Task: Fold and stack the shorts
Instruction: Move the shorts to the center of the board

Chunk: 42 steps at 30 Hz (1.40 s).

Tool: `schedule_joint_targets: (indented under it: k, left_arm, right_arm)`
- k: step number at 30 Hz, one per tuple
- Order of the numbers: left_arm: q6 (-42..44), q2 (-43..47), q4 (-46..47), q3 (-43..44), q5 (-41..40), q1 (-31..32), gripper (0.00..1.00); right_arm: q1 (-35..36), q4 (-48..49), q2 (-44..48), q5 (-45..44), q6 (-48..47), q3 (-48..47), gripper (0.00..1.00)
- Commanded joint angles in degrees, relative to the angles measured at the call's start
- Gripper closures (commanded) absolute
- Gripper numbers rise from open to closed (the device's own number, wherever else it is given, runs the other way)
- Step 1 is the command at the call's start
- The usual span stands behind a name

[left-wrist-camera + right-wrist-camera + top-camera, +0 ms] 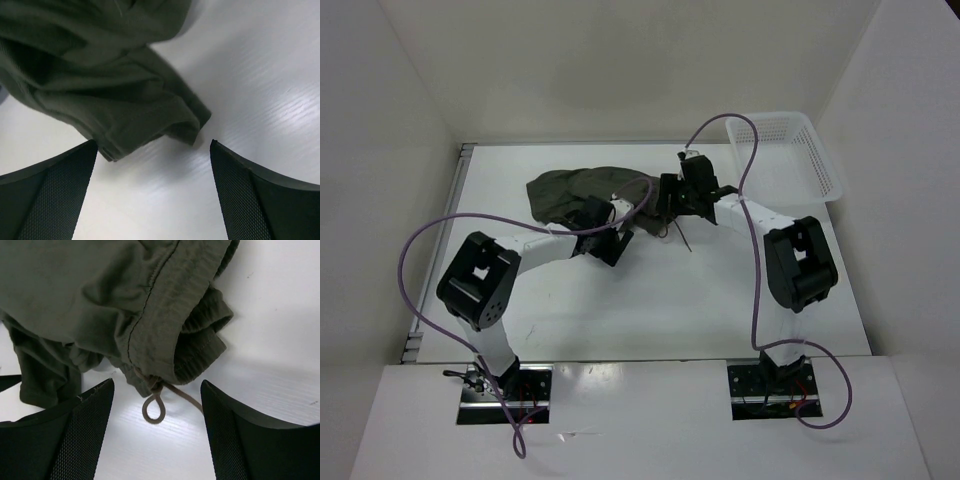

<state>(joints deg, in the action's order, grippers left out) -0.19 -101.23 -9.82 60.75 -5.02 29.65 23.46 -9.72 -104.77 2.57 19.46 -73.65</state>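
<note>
Shorts (570,190): lying in a crumpled heap on the table (650,310), far of centre and unfolded. No stack formed.

Left claw (152,145): wide open, holding nothing. It is low over the table at the near edge of the shorts. In the left wrist view, a bunched corner of cloth lies just ahead of the gap between the fingers (55,195). Contact with the cloth cannot be confirmed.

Right claw (157,381): wide open, holding nothing. It is at the right end of the shorts, over the gathered waistband. The drawstring (155,407) trails out from the cloth, and its loop lies flat on the table between the two fingers (75,435).

Basket (790,150): white, at the far right corner of the table, apart from the shorts.
</note>
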Motion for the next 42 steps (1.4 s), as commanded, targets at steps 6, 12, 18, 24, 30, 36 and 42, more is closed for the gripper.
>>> schedule_joint_targets:
  k: [6, 12, 18, 24, 30, 36, 42]
  left_arm:
    - [0.19, -2.83, 10.79, 1.30, -2.55, 0.85, 0.01]
    - [0.19, -4.06, 11.41, 0.16, 0.89, 0.85, 0.64]
    - [0.19, -0.30, 5.02, -0.55, -3.59, 0.85, 1.00]
    - [0.19, 13.94, -9.59, -1.07, -2.81, -13.98, 1.00]
    - [0.19, 19.49, -9.60, -1.60, 0.70, -23.15, 1.00]
    - [0.19, 20.54, -10.74, -3.26, 2.99, -19.63, 1.00]
    - [0.19, 23.44, -11.27, -8.89, 3.70, -18.49, 1.00]
  right_arm:
    - [-0.26, 7.34, -9.56, -0.20, 0.66, -7.46, 0.25]
    - [-0.26, 6.73, -13.88, -1.86, 1.19, -10.73, 0.68]
    - [-0.26, 2.61, -3.88, -3.18, -1.35, -7.66, 1.00]
    - [-1.83, -5.40, 18.09, 4.89, -4.87, -2.64, 1.00]
    - [-9.66, -5.40, 11.29, 3.42, -0.74, -12.72, 0.79]
    - [-10.37, -18.83, -12.64, 8.51, -0.93, -38.04, 0.12]
    - [-9.23, -6.48, 7.62, 4.99, 0.48, -4.97, 0.08]
